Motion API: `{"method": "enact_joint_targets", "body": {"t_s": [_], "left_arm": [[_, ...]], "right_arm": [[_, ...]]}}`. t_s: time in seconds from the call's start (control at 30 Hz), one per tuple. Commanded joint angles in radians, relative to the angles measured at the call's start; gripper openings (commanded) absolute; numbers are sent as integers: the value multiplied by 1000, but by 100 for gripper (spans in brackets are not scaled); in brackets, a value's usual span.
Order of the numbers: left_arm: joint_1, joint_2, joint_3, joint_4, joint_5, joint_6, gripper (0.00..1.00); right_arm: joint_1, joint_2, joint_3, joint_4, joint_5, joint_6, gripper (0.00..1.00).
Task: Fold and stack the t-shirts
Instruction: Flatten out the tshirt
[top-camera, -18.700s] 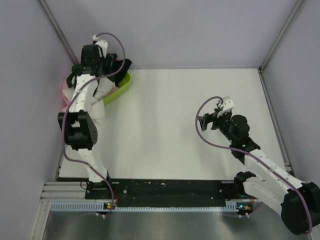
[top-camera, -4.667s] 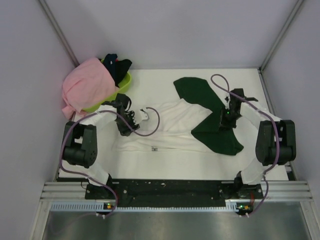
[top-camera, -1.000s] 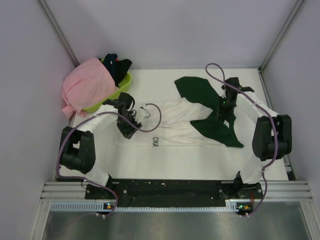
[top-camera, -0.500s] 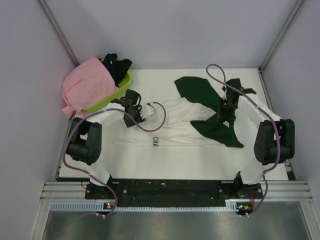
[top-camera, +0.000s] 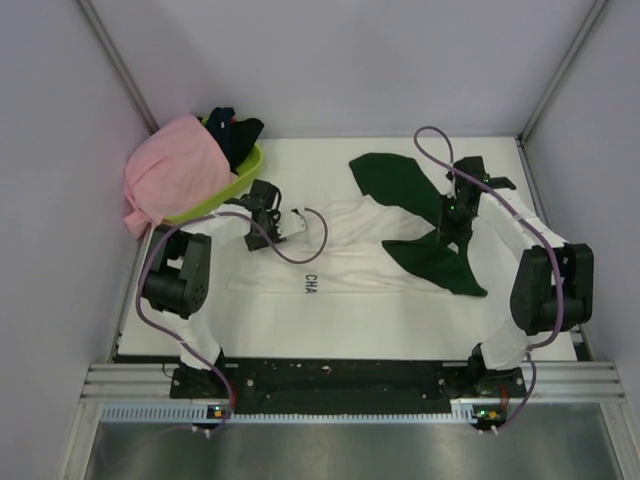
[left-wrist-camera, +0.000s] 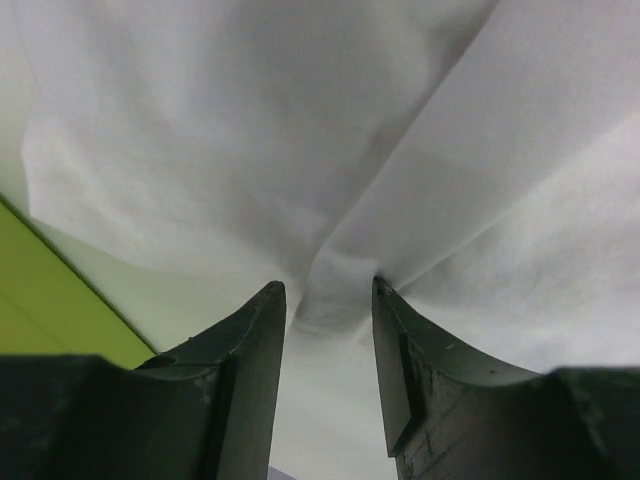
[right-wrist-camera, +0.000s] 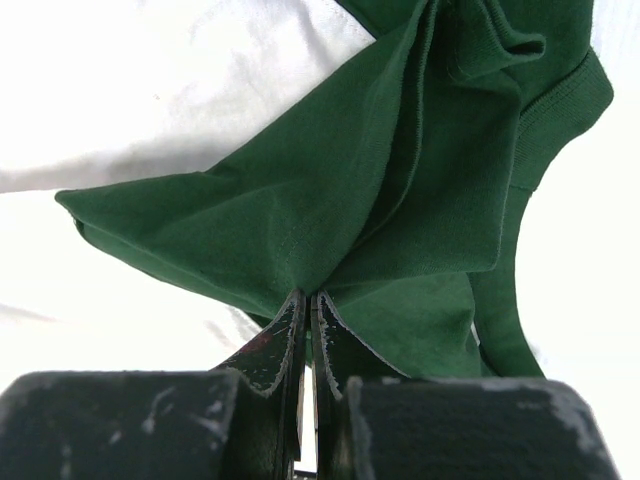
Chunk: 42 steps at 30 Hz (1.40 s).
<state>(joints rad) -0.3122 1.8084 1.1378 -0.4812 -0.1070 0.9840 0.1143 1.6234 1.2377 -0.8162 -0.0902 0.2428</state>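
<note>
A white t-shirt (top-camera: 350, 262) with dark green sleeves and black lettering lies spread across the table's middle. My left gripper (top-camera: 270, 224) is at its left end, close to the basket. In the left wrist view this gripper (left-wrist-camera: 326, 290) has a bunched ridge of the white cloth (left-wrist-camera: 200, 150) between its open jaws, with creases running out from the ridge. My right gripper (top-camera: 452, 222) is shut on the near green sleeve (top-camera: 440, 262), and in the right wrist view it (right-wrist-camera: 308, 297) pinches a gathered fold of that sleeve (right-wrist-camera: 400, 180). The other green sleeve (top-camera: 390, 180) lies flat further back.
A lime-green basket (top-camera: 240, 178) stands at the back left with a pink t-shirt (top-camera: 170, 175) draped over its rim and dark shirts (top-camera: 232, 130) inside. Its green wall (left-wrist-camera: 50, 300) shows next to my left fingers. Walls close in the table on three sides.
My left gripper has moved down and out from the basket, to the shirt's left end. The right gripper has moved down and closed on the green sleeve.
</note>
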Motion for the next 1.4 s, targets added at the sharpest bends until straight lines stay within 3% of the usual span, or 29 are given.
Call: {"method": "enact_joint_targets", "body": {"t_s": [0.0, 0.07, 0.27, 0.33, 0.47, 0.7, 0.87, 0.97, 1.07, 1.2, 1.37], "left_arm": [[50, -52, 60, -180, 154, 70, 47], [59, -64, 53, -221, 187, 126, 49], [61, -1, 48, -122, 54, 142, 45], [61, 20, 50, -82, 20, 142, 37], [61, 25, 88, -112, 12, 127, 0], [87, -64, 279, -215, -6, -23, 0], [90, -199, 554, -434, 15, -149, 0], [96, -283, 669, -563, 20, -206, 0], [122, -339, 677, -680, 81, -275, 0], [136, -429, 451, -645, 67, -338, 0], [154, -504, 231, -587, 49, -380, 0]], "right_arm": [[-8, -53, 20, -4, 20, -16, 0], [-10, -45, 25, -5, 20, -19, 0], [-10, -40, 35, -6, 14, -17, 0], [-10, -43, 37, -8, 14, -20, 0], [-15, -56, 36, -15, 26, -20, 0], [-80, -117, 159, -53, 26, -33, 0], [-104, -212, 429, -222, 84, -66, 0], [-100, -336, 508, -320, 51, -73, 0], [-56, -494, 386, -377, -99, -39, 0], [201, -709, -29, -365, -471, 129, 0], [655, -965, -491, -342, -432, 695, 2]]}}
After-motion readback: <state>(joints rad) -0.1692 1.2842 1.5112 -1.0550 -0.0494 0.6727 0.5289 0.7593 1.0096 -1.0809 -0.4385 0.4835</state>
